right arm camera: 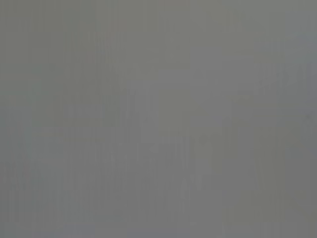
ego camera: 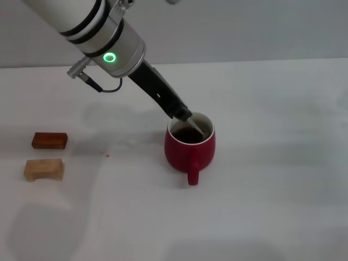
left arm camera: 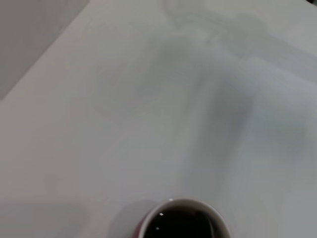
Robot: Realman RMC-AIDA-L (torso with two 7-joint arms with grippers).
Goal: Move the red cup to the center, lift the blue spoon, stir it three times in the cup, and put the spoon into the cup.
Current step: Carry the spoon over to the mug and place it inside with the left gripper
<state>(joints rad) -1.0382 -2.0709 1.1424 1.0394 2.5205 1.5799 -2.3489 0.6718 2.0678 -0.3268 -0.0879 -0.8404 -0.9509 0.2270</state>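
White worktop (ego camera: 283, 196) fills nearly the whole head view, meeting a grey wall along its far edge. Largest on it is the left arm (ego camera: 103, 41), a white tube with black rings and a green light, slanting down from the far left corner towards the middle of the worktop. Its dark left gripper (ego camera: 184, 113) ends right at the far rim of the red cup (ego camera: 190, 148), and whether its fingers are apart or together around anything cannot be told from here. That red cup stands upright about in the middle of the worktop, white inside the rim, dark liquid within, its handle turned towards the near edge. A slim pale sliver, the spoon (ego camera: 196, 127), runs from the gripper tip down into the liquid, though the hold on it is hidden. By the left edge lie two small blocks, well apart from the cup: a dark brown block (ego camera: 49, 140) farther back and a tan block (ego camera: 44, 169) just nearer. The left wrist view shows only bare white surface and the cup's rim (left arm camera: 184, 219) with dark liquid. The right wrist view is plain grey.
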